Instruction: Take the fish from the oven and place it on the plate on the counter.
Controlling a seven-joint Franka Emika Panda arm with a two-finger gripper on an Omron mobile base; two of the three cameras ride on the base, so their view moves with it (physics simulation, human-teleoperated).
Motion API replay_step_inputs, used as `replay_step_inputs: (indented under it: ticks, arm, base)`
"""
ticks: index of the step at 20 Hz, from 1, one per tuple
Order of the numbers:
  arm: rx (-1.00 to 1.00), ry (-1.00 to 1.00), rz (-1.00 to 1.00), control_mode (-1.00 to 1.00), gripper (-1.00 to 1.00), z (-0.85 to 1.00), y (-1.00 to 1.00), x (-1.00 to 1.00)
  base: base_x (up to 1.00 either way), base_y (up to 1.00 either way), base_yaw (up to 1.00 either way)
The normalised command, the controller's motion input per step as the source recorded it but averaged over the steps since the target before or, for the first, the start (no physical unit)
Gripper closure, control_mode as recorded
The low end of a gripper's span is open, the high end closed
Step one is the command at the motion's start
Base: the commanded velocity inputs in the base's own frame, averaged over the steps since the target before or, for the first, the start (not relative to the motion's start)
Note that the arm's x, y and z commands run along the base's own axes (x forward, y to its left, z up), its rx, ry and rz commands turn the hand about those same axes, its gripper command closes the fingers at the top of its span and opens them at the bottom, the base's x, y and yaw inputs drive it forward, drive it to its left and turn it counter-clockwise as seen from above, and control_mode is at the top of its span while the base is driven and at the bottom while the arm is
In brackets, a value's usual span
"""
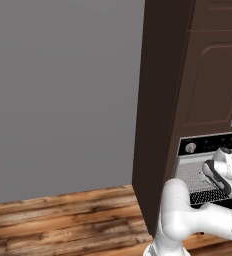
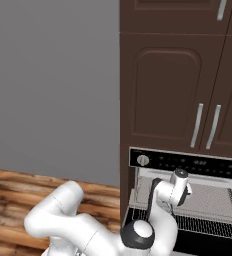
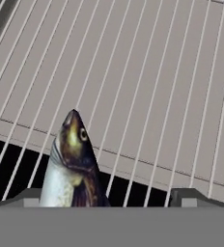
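Hand view: hand (image 3: 106, 198) wide open, fish (image 3: 71, 166) between fingertips.

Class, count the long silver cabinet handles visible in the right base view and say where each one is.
4. Two handles hang side by side above the oven; two more sit at the top edge. More may lie beyond the frame.

My fingertips (image 3: 27, 197) stand wide apart at the bottom, and the fish (image 3: 71, 164) lies between them, closer to the left one, head pointing up the picture, eye showing. It rests on the wire rack (image 3: 147, 91), whose thin pale bars run lengthwise beneath it.
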Motion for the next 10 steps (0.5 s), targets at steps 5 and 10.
replay_step_inputs:
  ticks: [5, 10]
  arm:
    - [0.00, 0.01, 0.00, -1.00, -1.00, -0.58, 0.00, -0.08]
    - [0.00, 0.00, 0.00, -1.00, -1.00, -0.32, 0.00, -0.46]
  base:
    - [0.00, 0.00, 0.00]
    - [0.00, 0.00, 0.00]
